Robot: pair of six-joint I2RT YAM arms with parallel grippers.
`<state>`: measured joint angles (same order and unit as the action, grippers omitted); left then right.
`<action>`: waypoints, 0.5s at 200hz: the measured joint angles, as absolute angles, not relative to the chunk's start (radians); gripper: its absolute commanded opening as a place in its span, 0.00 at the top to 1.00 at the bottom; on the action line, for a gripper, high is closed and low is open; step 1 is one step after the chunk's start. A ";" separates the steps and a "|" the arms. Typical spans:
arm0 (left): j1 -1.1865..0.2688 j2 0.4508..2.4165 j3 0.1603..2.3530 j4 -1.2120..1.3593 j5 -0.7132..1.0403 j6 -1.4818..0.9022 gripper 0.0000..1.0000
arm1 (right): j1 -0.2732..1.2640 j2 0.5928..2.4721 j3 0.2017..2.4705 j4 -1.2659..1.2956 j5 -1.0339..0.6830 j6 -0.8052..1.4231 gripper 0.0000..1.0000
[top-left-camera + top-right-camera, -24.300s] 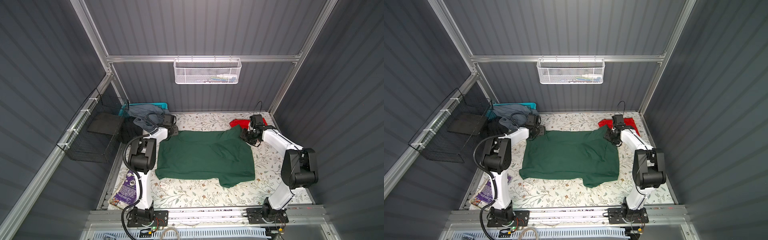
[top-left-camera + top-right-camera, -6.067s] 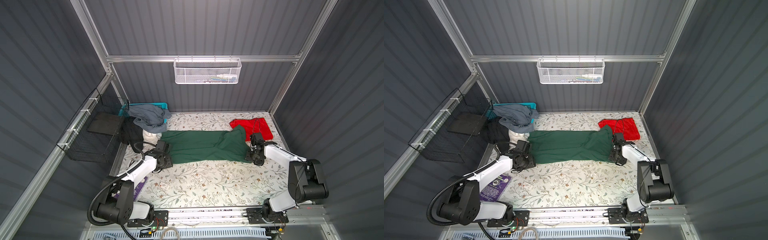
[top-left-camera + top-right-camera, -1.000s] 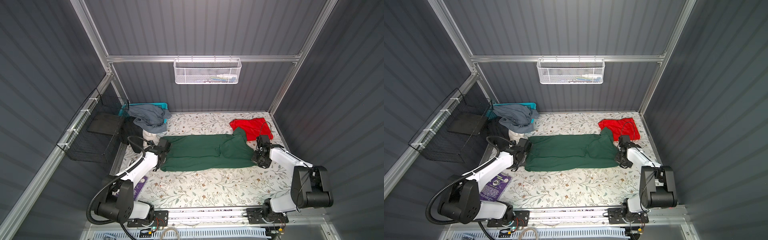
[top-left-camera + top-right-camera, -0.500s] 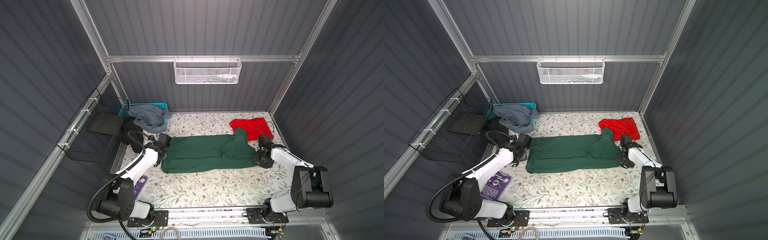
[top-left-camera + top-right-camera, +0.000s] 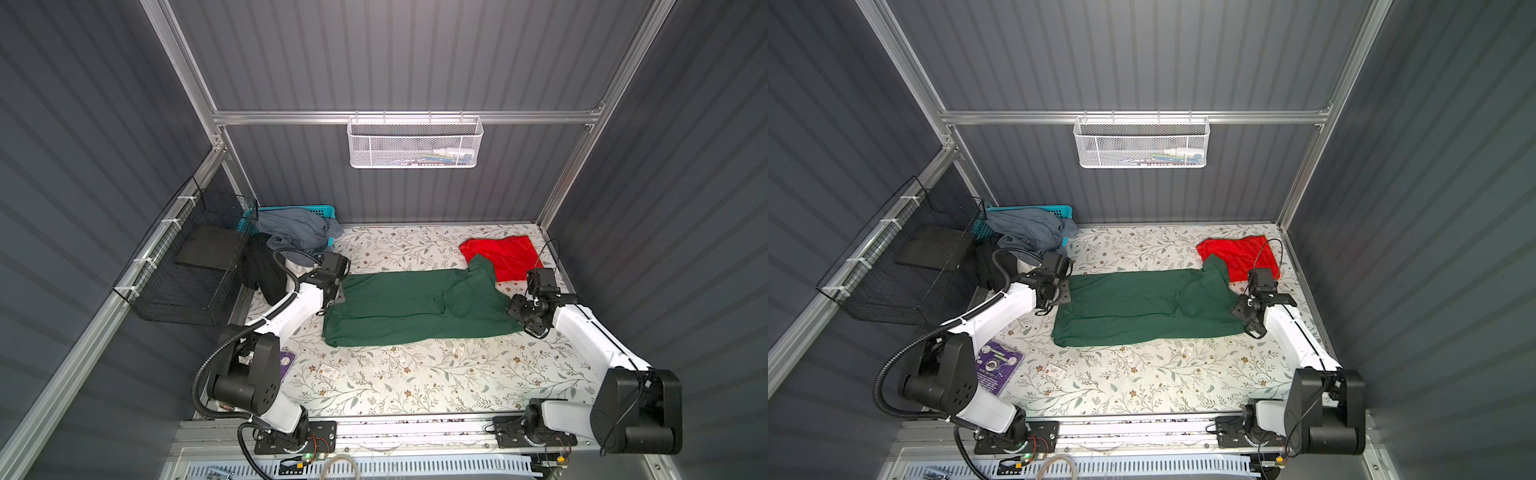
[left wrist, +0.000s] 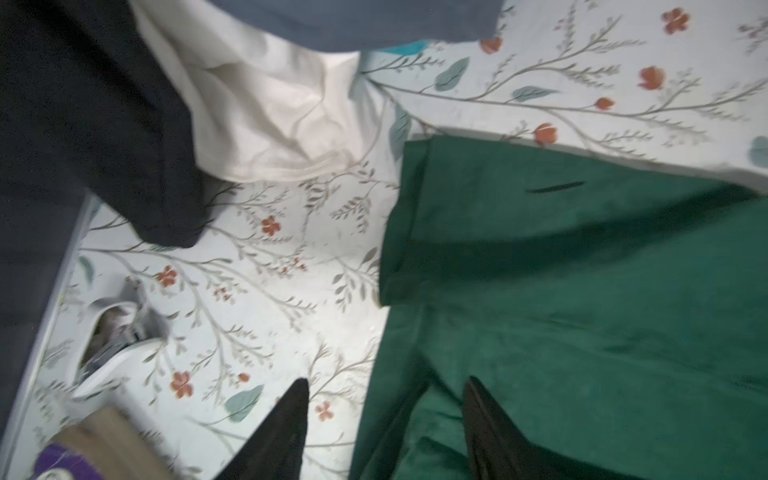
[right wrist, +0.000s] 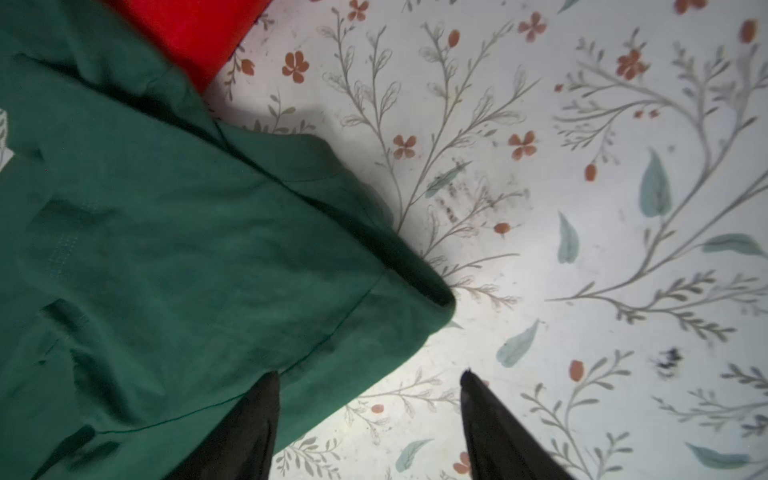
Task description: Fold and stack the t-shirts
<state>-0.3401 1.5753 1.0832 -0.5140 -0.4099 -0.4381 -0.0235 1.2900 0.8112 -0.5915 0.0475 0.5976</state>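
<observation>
Tee: green, soft, creased oblong

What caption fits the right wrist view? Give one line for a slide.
Right gripper, jaws open, over the dark green t-shirt's corner on the floral table, red t-shirt beyond.

The bigger t-shirt lies across the middle of the counter, its back right corner lapping onto the smaller t-shirt in the back right corner. A basket heaped with clothes sits back left.

Grey ribbed walls, floral tabletop
</observation>
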 measured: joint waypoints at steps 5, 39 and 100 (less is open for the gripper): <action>-0.341 1.584 1.087 -0.498 -0.399 -0.432 0.42 | -0.022 1.295 0.807 -0.588 0.037 0.601 0.29; -0.358 1.701 1.142 -0.426 -0.353 -0.391 0.42 | 0.017 1.356 0.764 -0.556 -0.002 0.655 0.30; -0.375 1.863 1.192 -0.395 -0.346 -0.353 0.45 | 0.057 1.457 0.759 -0.536 0.037 0.696 0.43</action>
<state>-0.3748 1.8633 1.1919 -0.3946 -0.3462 -0.3531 0.0574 1.4574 0.7586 -0.5358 0.0372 0.6956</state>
